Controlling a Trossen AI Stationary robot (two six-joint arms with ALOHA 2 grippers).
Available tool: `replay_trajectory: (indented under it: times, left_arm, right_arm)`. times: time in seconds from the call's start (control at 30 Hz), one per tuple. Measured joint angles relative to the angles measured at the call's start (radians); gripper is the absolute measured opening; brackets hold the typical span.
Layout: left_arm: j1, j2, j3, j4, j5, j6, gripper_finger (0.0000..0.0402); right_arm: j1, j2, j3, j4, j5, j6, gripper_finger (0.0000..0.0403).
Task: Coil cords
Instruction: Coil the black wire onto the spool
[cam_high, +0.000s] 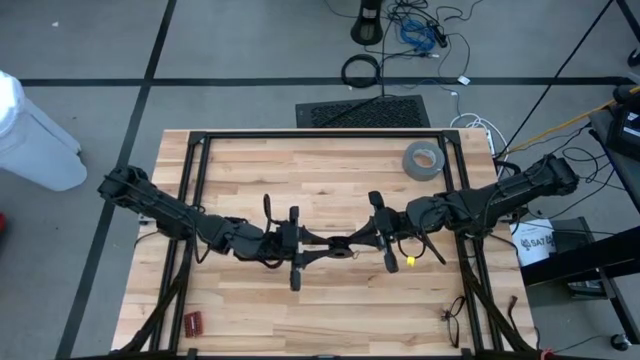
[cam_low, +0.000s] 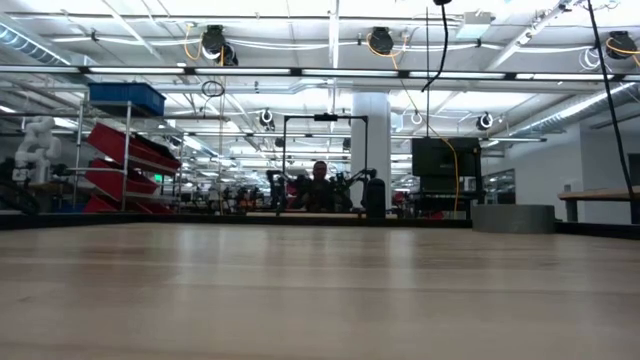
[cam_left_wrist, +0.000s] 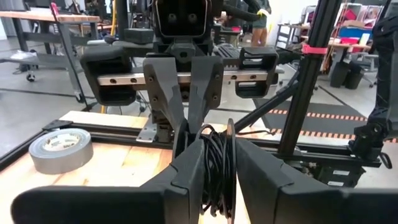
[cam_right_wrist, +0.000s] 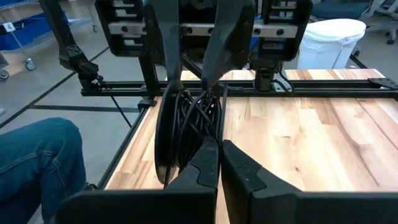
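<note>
- Two grippers meet over the middle of the table (cam_high: 250, 165): the left gripper (cam_high: 322, 248) and the right gripper (cam_high: 352, 241) face each other, fingertips nearly touching.
- One bundle of cords (cam_left_wrist: 214, 168), a coil of thin black wire, hangs between the two grippers, above the boards.
- Left gripper: in the left wrist view its two fingers (cam_left_wrist: 186, 180) stand slightly parted with the coil between them; whether they press on the wire cannot be told.
- Right gripper: in the right wrist view its two fingers (cam_right_wrist: 208, 165) are closed together, tips meeting at the near edge of the coil (cam_right_wrist: 186, 127); whether any strand is pinched cannot be told.
- One grey tape roll (cam_high: 423, 159) lies flat behind the right gripper, near the table's far edge; the left wrist view also shows it (cam_left_wrist: 61, 149), off to one side of the left gripper.
- One small red object (cam_high: 193, 322) lies at the near edge, well apart from the left gripper; one small looped black cord lies at the near edge on the right arm's side.
- Only the high view shows both arms whole.
- Only the right wrist view shows a person's leg in blue jeans (cam_right_wrist: 37, 162) beside the table.
- The low view shows bare tabletop (cam_low: 320, 290) and the room beyond; neither gripper appears there.
</note>
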Motion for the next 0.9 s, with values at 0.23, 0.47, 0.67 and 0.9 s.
replay_trajectory:
  times: [0.23,0.47,0.67,0.9]
  left_arm:
    - [-0.036,-0.054,0.001,-0.027,-0.069,0.033,0.0098]
    - [-0.137,-0.116,0.001,-0.089,-0.295,0.106,0.0098]
    - [-0.178,-0.015,-0.062,0.081,-0.337,0.038,0.0099]
    - [-0.146,0.262,-0.065,0.641,-0.271,0.036,0.0099]
  right_arm:
    - [0.000,-0.014,0.000,-0.004,0.001,-0.003,0.0000]
    - [0.020,-0.071,0.000,-0.001,0.063,-0.019,0.0000]
    - [0.051,-0.121,0.000,0.001,0.115,-0.054,0.0000]
    - [0.061,-0.148,0.000,0.083,0.138,-0.110,0.0000]
